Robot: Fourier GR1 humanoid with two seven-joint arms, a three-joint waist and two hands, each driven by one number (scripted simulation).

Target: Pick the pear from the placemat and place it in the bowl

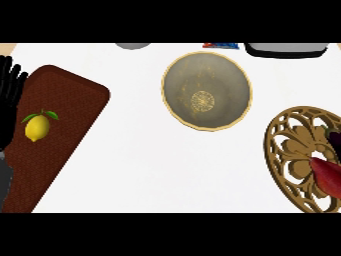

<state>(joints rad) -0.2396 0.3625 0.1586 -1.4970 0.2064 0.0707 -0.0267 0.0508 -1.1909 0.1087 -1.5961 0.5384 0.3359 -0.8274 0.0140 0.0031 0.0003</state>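
So the left hand (2, 102) is up the left edge of the frame, black, fingers straight and spread, pointing toward the top, holding nothing. Its grey forearm comes in at the lower left corner. The fingers overlap the left border of the brown board a bit.

The fruit near the hand is a lemon: small, bright yellow, oval with a pointy lower end, and a couple of dark green leaves on a short stem at the top. It's sitting on the left part of the board, just right of the hand, and I can't tell if a finger touches it or not.

The board itself is a long reddish-brown rectangle with rounded corners and a fine woven-looking texture, lying tilted across the left side of the white surface (143, 170).

The bowl (206, 91) is upper middle of the frame, well apart from the fruit: round, dull grey-olive inside with a speckled look, a thin gold rim and a gold medallion pattern at the bottom.

At the right edge there's a gold openwork placemat (295, 155), round, cut into petal-like loops, with the pear the task is about, smooth and dark red (332, 177), lying on it.
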